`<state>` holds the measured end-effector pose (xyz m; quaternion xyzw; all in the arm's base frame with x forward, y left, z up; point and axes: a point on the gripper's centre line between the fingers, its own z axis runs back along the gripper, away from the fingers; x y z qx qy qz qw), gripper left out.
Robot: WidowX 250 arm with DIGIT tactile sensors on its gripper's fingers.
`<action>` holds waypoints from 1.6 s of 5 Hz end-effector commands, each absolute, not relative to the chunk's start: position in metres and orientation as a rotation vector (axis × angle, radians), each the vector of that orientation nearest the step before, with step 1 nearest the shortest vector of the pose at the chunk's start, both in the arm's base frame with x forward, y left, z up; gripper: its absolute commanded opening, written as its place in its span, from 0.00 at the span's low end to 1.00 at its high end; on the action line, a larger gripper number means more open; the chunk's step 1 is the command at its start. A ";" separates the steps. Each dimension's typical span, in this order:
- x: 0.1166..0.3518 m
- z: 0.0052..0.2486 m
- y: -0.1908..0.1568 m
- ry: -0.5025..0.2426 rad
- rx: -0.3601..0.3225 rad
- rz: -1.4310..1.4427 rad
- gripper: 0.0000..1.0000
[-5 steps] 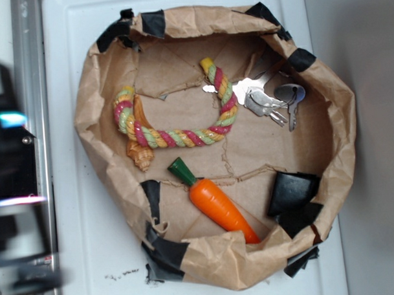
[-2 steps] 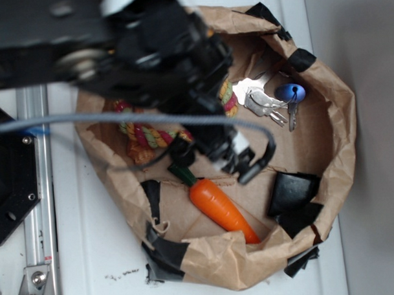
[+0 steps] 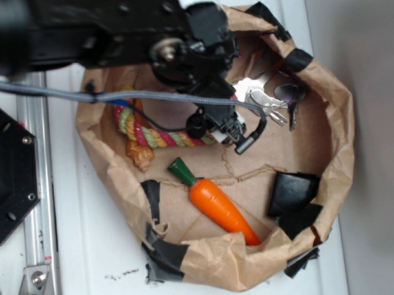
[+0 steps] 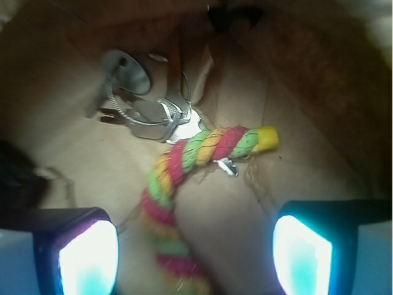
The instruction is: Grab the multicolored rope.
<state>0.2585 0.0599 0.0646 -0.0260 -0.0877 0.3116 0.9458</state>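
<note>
desk (image 3: 91,255): white, smooth, fills the middle of the frame, small dark specks at the lower left
right strip (image 3: 371,115): plain grey surface along the right edge
left edge: metal rail (image 3: 40,211), black plate (image 3: 10,173)
light: even, soft shadows

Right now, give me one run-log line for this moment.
gripper: open, above rope | rope: on paper, between the fingers, not gripped | keys: beside rope end | carrot: apart

Paper bag (image 3: 342,126): carrot (image 3: 215,204), keys (image 4: 144,104), shell (image 3: 140,156), black block (image 3: 292,193).
</note>
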 end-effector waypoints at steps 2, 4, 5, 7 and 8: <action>0.272 0.041 0.059 -0.182 -0.107 0.490 0.00; 0.270 0.028 0.061 -0.131 -0.094 0.477 0.00; 0.272 0.026 0.059 -0.126 -0.075 0.459 0.00; 0.283 0.020 0.052 -0.108 -0.054 0.402 0.57; 0.276 0.036 0.049 -0.163 0.000 0.400 1.00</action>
